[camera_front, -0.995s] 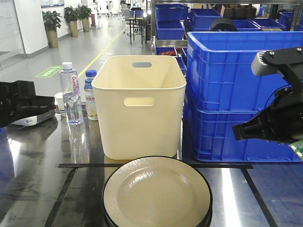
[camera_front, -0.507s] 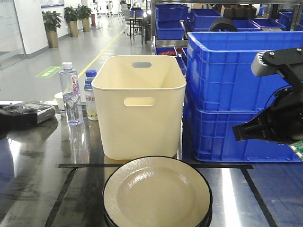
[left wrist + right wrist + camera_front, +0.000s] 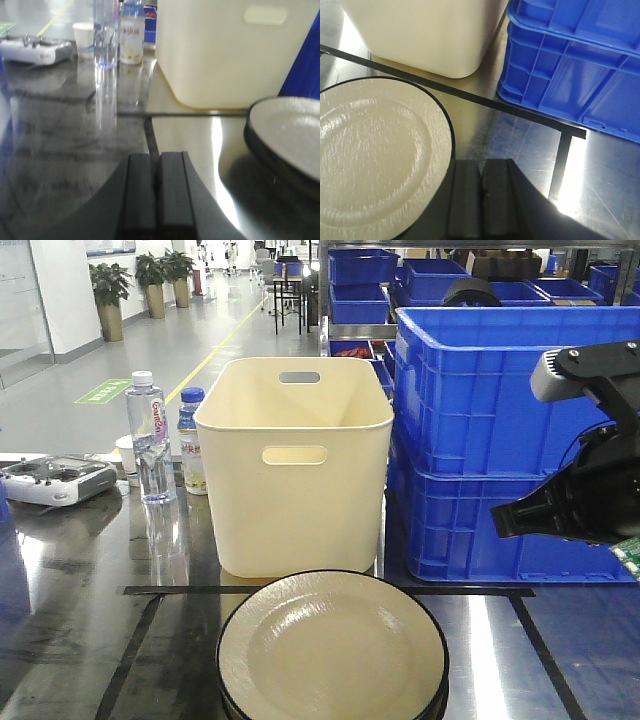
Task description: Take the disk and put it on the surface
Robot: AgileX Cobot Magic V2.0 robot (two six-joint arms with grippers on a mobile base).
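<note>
Cream plastic bin stands open-topped, nothing visible inside; at its 3 o'clock, stacked blue crates. At its 6 o'clock the disk lies on the glossy surface. Left gripper and right gripper both have fingers pressed together, holding nothing.

**A:** ok what's all the clutter back there?

**B:** big cream tub with handle cutouts dead center, two stacked blue crates touching its right side. On the left there's a clear water bottle, a smaller yellow-label bottle just behind it, plus a white cup.

**A:** and the grey thing?

**B:** looks like a portable gas stove, far left. More blue bins on shelves behind, potted plants down the hallway.
</note>
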